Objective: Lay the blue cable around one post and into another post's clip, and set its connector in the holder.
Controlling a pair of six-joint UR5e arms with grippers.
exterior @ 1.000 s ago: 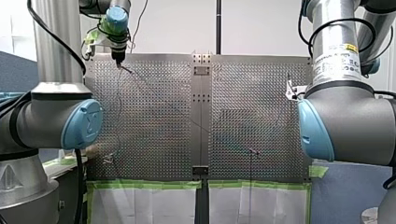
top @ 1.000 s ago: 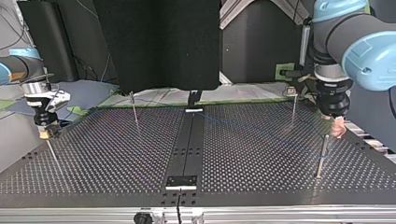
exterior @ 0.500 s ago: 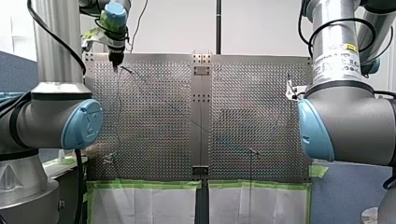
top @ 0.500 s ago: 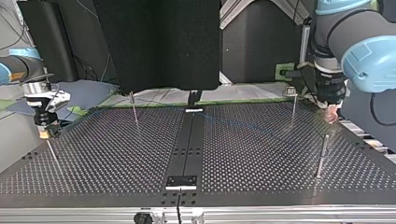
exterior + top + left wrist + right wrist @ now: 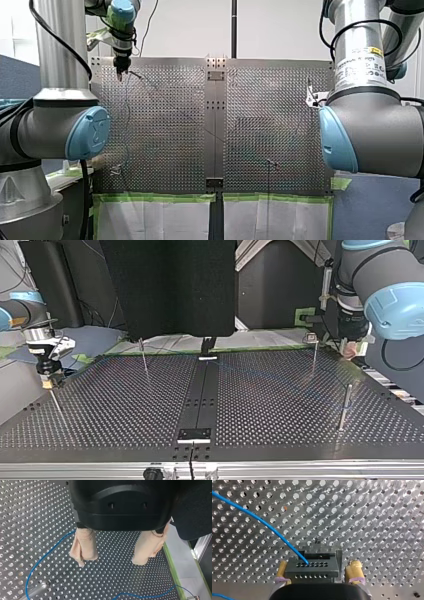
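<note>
Cable first: the blue cable [image 5: 265,525] runs over the table [image 5: 125,405] into the connector [image 5: 312,566]. The connector sits in the holder [image 5: 322,550] at the top view's left, with my right gripper [image 5: 319,568] straddling it; whether it clamps the connector I cannot tell. At the top view's far right the cable lies loose on the table and curves past the foot of a post [image 5: 37,590]. It is free of my left gripper [image 5: 111,561], whose beige fingers [image 5: 83,547] hang spread and empty above it. A second ago that gripper is low beside the near right post [image 5: 346,405]; now it stands higher and farther back, toward the far right corner, while my right arm is unchanged. I judge this stretch of cable let go, so either the routing here is finished or a fresh grasp is coming.
</note>
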